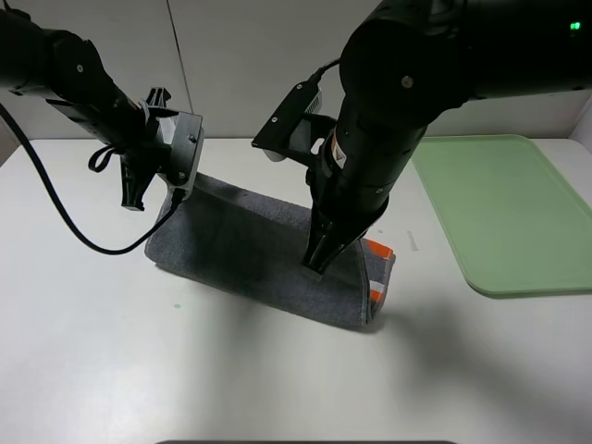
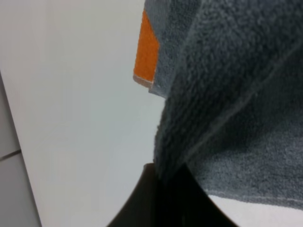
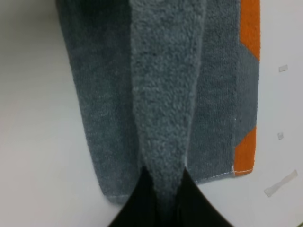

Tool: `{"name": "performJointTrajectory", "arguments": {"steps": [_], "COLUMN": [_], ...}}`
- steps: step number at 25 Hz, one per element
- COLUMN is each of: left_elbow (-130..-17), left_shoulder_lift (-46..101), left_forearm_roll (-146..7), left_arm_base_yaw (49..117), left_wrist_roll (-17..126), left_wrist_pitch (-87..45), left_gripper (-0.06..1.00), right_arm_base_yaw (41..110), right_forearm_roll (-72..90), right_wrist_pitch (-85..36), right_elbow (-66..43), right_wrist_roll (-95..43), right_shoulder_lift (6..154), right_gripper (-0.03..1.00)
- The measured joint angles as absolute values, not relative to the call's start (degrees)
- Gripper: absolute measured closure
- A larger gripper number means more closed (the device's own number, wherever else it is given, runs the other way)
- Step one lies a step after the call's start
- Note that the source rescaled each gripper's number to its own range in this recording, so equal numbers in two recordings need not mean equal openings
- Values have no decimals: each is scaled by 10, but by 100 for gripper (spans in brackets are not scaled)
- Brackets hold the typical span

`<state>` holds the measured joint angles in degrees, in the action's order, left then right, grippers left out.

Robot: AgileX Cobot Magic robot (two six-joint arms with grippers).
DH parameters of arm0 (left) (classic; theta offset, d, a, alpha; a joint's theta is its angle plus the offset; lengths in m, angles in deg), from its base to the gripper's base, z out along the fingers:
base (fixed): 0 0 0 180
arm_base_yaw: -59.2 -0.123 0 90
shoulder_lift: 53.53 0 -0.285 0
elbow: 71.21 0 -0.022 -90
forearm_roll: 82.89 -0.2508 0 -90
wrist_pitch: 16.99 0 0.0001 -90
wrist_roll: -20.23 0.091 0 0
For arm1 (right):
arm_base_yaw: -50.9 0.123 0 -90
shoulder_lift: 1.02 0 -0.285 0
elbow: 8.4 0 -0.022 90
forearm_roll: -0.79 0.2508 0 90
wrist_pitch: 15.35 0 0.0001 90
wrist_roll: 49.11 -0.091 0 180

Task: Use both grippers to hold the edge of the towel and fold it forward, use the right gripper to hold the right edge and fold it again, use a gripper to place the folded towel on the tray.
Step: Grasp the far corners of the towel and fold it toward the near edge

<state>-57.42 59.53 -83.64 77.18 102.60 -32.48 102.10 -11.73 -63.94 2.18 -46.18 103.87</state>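
1. Markings. The right arm (image 1: 398, 102) carries a small yellow-and-white label (image 1: 335, 154) on its lower section; the print is too small to read. A green indicator light (image 1: 575, 26) glows on the upper section of the same arm. No other writing is legible in any view.

2. Arm pose. In the exterior high view the right arm descends steeply from the upper right and points its black claw almost straight down. The left arm (image 1: 74, 74) enters from the upper left and angles down towards the left end of the cloth. A loose black cable (image 1: 55, 217) loops below it onto the table (image 1: 231, 379).

3. Gripper state.
- The right gripper (image 1: 317, 261) is closed on the towel (image 1: 250, 250). The right wrist view shows a raised ridge of terry cloth pinched between the two dark fingers (image 3: 195, 205).
- The left gripper (image 2: 161, 182) is likewise clamped on the towel. The left wrist view shows a grey edge running down into the dark claw.

4. Towel position. The towel lies on the white table between the two arms, left of the tray (image 1: 518, 213) and apart from it. Its orange-and-white band (image 1: 376, 268) is at the right end, just beside the right gripper. The left far corner is raised off the table.

5. Tray position. The pale green tray rests flat at the right side of the table.
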Motion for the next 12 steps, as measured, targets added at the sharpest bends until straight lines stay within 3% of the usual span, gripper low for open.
{"name": "performJointTrajectory", "arguments": {"steps": [8, 10, 12], "left_elbow": [-574, -574, -574], "left_shoulder_lift": [595, 595, 595], "left_forearm_roll": [-836, -836, -832], "left_arm_base_yaw": [772, 773, 774], "left_wrist_roll": [1026, 1026, 1026], "left_wrist_pitch": [-310, -299, -286], "left_gripper": [94, 90, 78], "right_arm_base_yaw": [1021, 1021, 1021], "right_forearm_roll": [-117, -118, -124], "right_wrist_pitch": [-639, -641, -652], "right_elbow": [22, 22, 22], "right_wrist_roll": [-462, -471, -491], "right_shoulder_lift": [1039, 1039, 1039], "right_gripper": [97, 95, 77]}}
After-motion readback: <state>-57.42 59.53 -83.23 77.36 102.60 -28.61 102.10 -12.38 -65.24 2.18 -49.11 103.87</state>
